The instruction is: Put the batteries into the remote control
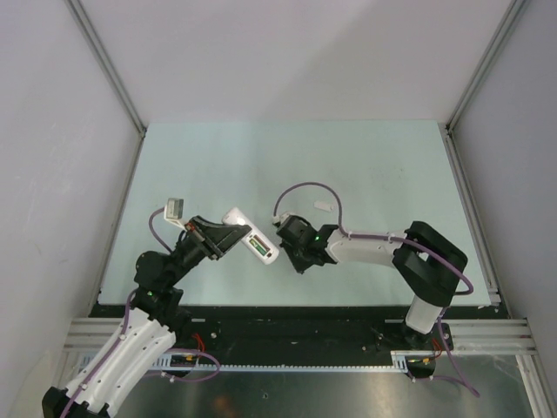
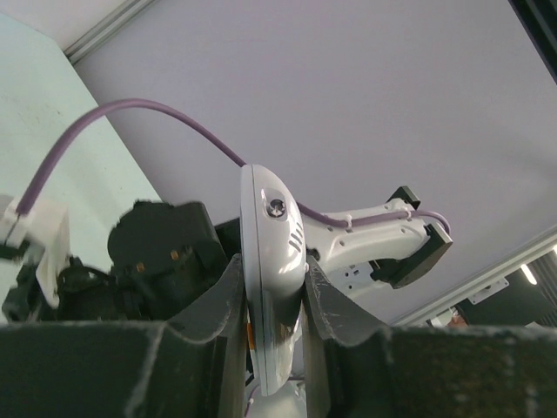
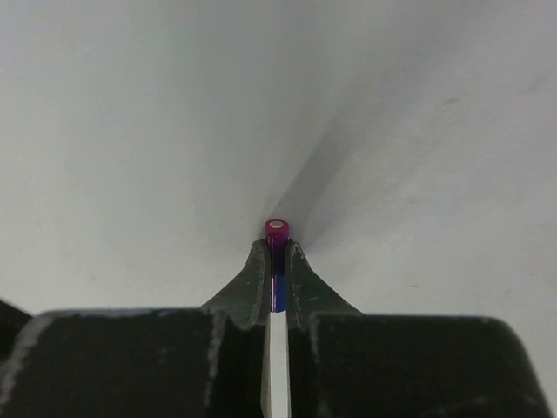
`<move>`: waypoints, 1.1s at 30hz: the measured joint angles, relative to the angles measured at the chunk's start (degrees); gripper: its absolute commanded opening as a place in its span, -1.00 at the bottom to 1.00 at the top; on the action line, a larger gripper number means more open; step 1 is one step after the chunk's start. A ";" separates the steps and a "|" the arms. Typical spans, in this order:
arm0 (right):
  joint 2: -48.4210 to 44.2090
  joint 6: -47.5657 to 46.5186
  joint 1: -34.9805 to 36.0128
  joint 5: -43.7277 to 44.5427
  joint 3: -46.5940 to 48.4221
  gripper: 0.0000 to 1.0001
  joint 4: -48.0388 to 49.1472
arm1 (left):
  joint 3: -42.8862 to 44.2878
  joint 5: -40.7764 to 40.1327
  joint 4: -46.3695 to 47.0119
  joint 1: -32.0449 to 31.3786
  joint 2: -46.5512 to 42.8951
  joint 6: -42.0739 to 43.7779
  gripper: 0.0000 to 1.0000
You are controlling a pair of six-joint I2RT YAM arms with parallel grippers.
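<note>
Left gripper [image 2: 274,283]: closed on remote control [image 1: 239,222], green battery [image 1: 258,249] inside.
Right gripper [image 3: 277,257]: pinching purple battery [image 3: 277,229].
Far side: small white piece [image 1: 322,206].

Remote control [image 1: 251,237] L of centre over the table [image 1: 392,174], only the L gripper at it.

L gripper [image 2: 272,292] comes in from the near-L corner w/ its fingers clamped on either side of the remote control; the seated battery [image 1: 258,248] lies in the compartment at the handset's near-R end. R gripper [image 3: 277,257] sits low at the table top, R of that end, reaching in from the near-R side, w/ the held battery [image 3: 277,228] pinched between its fingers, tip sticking out past them. A small flat piece [image 1: 322,206] lies on the table behind the R gripper, apart from it.
</note>
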 measured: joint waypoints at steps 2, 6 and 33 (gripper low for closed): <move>0.00 2.58 -2.40 -0.13 0.00 -1.00 0.02 | 0.00 0.00 0.00 -0.02 0.00 0.00 -1.00; 0.00 8.55 -8.39 -0.70 0.00 -1.00 0.26 | 0.00 -0.04 -0.02 -0.13 0.00 0.00 -1.00; 6.36 -23.69 -5.16 -4.13 10.32 -1.00 -2.91 | 0.83 -0.46 -0.48 -2.93 0.31 1.77 -1.00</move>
